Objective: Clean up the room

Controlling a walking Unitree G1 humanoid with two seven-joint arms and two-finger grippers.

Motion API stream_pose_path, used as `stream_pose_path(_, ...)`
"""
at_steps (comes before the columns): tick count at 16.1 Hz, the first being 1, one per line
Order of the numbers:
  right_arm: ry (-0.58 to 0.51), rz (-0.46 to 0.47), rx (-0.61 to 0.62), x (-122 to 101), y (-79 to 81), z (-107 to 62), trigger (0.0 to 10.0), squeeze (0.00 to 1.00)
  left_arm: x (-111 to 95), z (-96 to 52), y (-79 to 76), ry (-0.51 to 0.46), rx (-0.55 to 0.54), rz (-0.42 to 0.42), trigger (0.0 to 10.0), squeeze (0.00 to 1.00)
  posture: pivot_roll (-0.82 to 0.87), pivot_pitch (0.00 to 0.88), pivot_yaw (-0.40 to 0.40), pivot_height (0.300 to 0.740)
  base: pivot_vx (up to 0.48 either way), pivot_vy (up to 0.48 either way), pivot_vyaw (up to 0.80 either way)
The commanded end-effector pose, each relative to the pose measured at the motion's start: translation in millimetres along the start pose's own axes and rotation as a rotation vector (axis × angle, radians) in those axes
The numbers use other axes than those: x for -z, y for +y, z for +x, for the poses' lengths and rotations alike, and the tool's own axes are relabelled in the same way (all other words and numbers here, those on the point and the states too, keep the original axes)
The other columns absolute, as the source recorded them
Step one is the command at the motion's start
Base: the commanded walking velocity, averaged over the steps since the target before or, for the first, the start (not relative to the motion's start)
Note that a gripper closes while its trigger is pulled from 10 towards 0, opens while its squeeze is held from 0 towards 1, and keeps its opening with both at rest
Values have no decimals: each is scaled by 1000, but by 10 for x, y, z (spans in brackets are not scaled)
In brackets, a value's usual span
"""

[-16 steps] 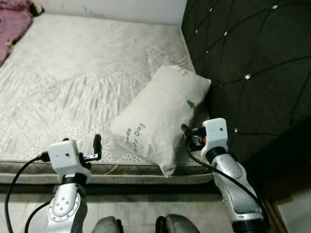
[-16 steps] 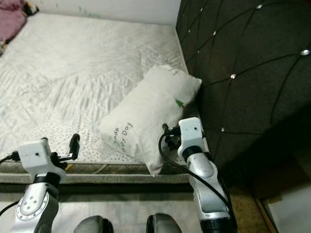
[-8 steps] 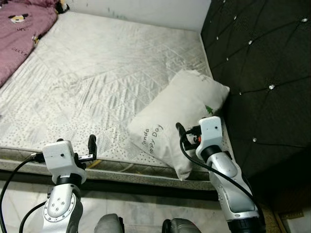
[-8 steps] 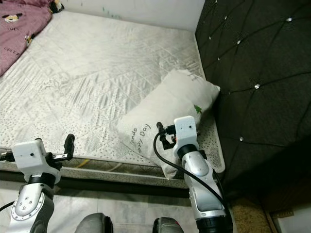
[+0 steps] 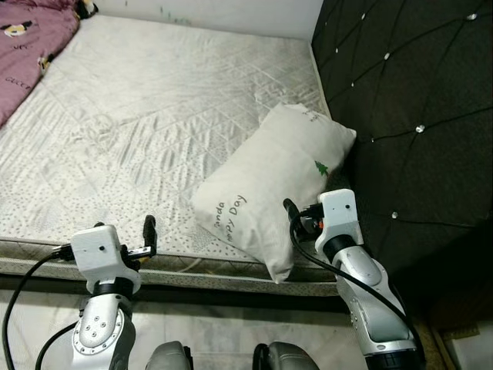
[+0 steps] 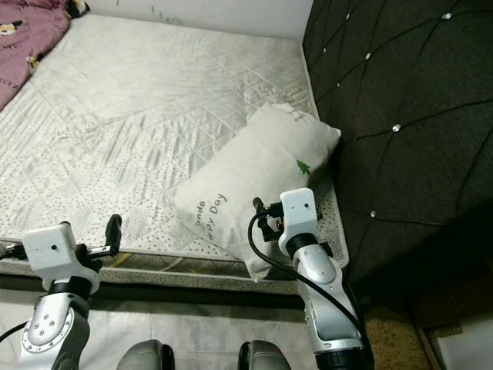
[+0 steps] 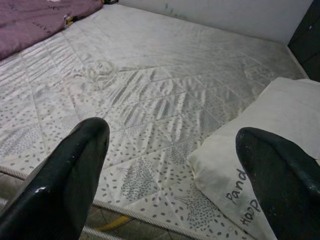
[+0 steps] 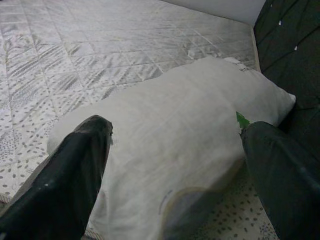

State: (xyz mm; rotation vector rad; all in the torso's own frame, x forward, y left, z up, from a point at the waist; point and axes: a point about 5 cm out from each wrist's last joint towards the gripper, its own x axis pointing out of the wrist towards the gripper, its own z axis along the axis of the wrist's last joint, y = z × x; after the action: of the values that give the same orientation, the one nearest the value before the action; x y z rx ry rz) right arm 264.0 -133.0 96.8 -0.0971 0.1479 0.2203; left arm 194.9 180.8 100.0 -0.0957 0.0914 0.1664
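1. the pillow (image 5: 273, 189) lies askew on the mattress (image 5: 154, 123), one end against the headboard (image 5: 408, 116), the other corner hanging over the near edge of the bed.
2. the right gripper (image 8: 172, 165) hovers just before the pillow's near side, fingers spread wide with nothing between them; in the right wrist view the pillow sits squarely in the gap.
3. the left gripper (image 7: 172, 165) is also spread and empty, held above the mattress edge, beside the pillow's overhanging corner but apart from it.
4. the step in hand looks like taking hold of the pillow to straighten it. to do it well, the robot should push the right fingers forward until soft fabric bunches between them, then close on a thick fold rather than a thin skin of cloth, which would slip.
5. the left gripper could pinch the lettered corner so the pillow lifts level, not dangling.
6. a purple blanket (image 5: 31, 46) lies at the far left of the bed.
7. no containers can be seen, so nothing can be said of contents.
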Motion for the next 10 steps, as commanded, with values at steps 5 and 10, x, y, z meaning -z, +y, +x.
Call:
stream_pose_path(5,-18,6,-9,-49,-9,-59,10000,0,-21,-40,-2,7,-8,-8,10000,0,16,115,-76,740,0,0,0)
stream_pose_path(10,-23,12,-12,-58,-3,-60,10000,0,-22,-35,-4,12,-4,-7,10000,0,14,117,-74,740,0,0,0)
